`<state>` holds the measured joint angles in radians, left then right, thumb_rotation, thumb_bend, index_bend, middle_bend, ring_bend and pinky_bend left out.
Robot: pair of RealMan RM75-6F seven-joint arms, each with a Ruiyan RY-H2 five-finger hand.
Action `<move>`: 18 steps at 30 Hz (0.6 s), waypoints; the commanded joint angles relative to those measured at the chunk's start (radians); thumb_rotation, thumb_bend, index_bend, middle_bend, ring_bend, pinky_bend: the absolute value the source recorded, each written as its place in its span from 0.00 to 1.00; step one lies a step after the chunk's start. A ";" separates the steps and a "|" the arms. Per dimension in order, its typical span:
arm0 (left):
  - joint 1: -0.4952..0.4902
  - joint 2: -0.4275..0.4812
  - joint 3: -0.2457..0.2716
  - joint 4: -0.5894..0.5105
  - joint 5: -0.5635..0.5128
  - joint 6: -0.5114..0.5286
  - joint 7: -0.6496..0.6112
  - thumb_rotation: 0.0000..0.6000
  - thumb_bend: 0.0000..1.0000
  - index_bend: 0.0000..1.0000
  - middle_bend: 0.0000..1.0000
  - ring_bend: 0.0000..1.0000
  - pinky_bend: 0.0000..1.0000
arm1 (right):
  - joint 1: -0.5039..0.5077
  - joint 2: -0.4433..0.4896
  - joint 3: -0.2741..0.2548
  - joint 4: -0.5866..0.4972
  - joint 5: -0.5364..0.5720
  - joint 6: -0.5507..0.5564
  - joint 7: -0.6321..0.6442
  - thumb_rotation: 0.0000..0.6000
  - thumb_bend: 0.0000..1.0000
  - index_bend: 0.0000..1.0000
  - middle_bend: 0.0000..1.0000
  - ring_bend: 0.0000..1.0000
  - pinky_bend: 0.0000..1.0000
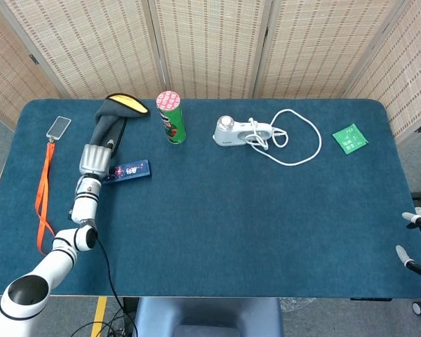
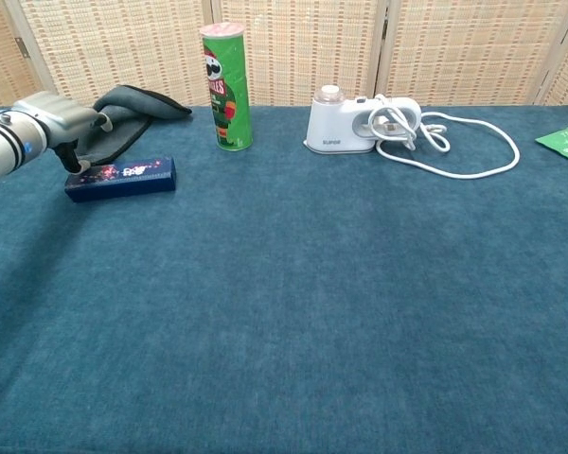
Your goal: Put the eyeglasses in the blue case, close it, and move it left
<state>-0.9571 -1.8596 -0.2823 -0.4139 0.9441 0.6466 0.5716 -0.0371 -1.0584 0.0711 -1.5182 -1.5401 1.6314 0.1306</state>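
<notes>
The flat, dark blue rectangular case (image 2: 120, 178) is lying closed on the blue felt table (image 1: 266, 232), long axis running left to right, with the left hand (image 2: 64, 123) sitting just at its left end. The fingers are curling downward, holding nothing as far as I can tell, though the angle is poor. The right hand (image 1: 414, 242) is hanging far off at the table's opposite edge, its fingers too small to judge. The green crisp tube (image 2: 226, 87) reads Pringles; the white appliance (image 2: 346, 123) reads SUPOR.

case (image 1: 130, 170) left of can (image 1: 172, 117) | left hand (image 1: 92, 159) at case's left end | pouch (image 1: 112, 121) behind
</notes>
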 commanded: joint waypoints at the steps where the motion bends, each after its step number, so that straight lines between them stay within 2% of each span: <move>1: 0.002 0.014 -0.008 -0.014 0.016 0.021 -0.031 1.00 0.28 0.15 0.96 0.87 0.94 | 0.001 0.000 0.000 -0.002 -0.002 0.000 -0.001 1.00 0.27 0.25 0.41 0.37 0.26; 5: 0.011 0.058 -0.016 -0.090 0.040 0.059 -0.083 1.00 0.28 0.15 0.96 0.87 0.94 | 0.004 -0.003 0.000 -0.003 -0.008 -0.001 -0.001 1.00 0.27 0.25 0.41 0.37 0.26; 9: 0.037 0.140 -0.034 -0.265 0.030 0.067 -0.118 1.00 0.28 0.15 0.96 0.87 0.94 | 0.008 -0.003 0.000 -0.004 -0.012 -0.004 -0.002 1.00 0.27 0.25 0.41 0.37 0.26; 14: 0.067 0.257 -0.042 -0.515 -0.068 0.039 -0.055 1.00 0.28 0.18 0.96 0.87 0.94 | 0.012 -0.002 0.001 -0.005 -0.014 -0.006 -0.005 1.00 0.27 0.25 0.41 0.37 0.26; 18: 0.066 0.309 -0.025 -0.632 -0.147 0.046 0.018 1.00 0.28 0.19 0.96 0.87 0.94 | 0.013 -0.002 0.002 -0.006 -0.013 -0.007 -0.004 1.00 0.27 0.25 0.41 0.37 0.26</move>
<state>-0.9029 -1.6139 -0.3133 -0.9528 0.8676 0.6937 0.5311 -0.0239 -1.0605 0.0730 -1.5239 -1.5535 1.6243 0.1265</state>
